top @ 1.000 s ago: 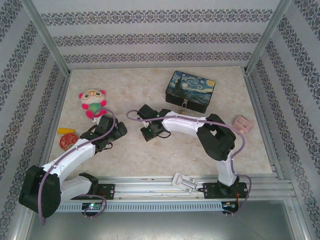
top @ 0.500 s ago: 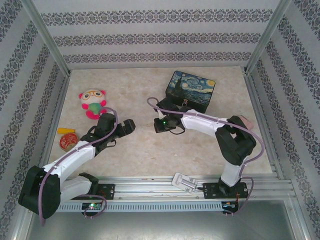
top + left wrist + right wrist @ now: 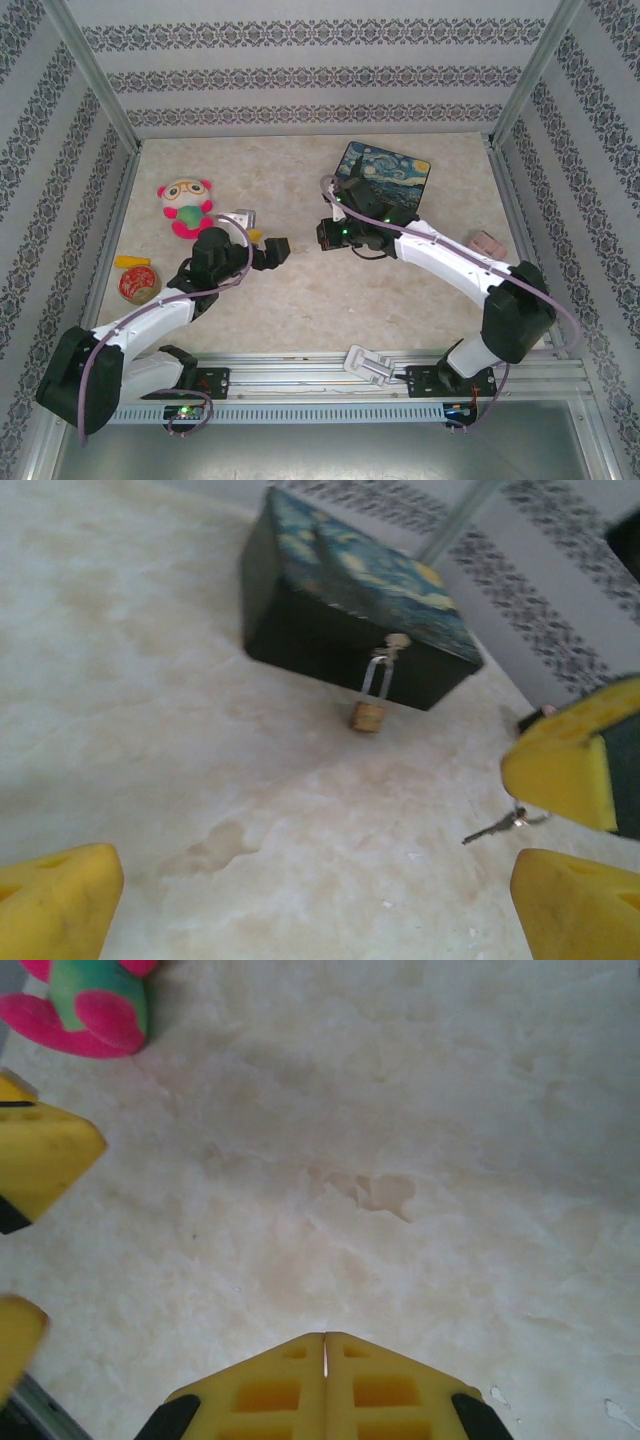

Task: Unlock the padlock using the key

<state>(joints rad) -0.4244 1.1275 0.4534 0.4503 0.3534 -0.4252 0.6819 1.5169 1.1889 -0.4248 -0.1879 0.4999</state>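
The padlock [image 3: 368, 716] hangs on closed tin box [image 3: 340, 630]; left gripper [image 3: 318, 875] splayed, right gripper [image 3: 325, 1345] clenching key [image 3: 500, 826]

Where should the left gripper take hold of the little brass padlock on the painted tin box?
Probably the padlock by its brass body, pinched across the sides, coming from the open table in front. It hangs by a thin shackle from the clasp on the front wall of the tin box, so the box blocks the back, and the open left gripper faces it.
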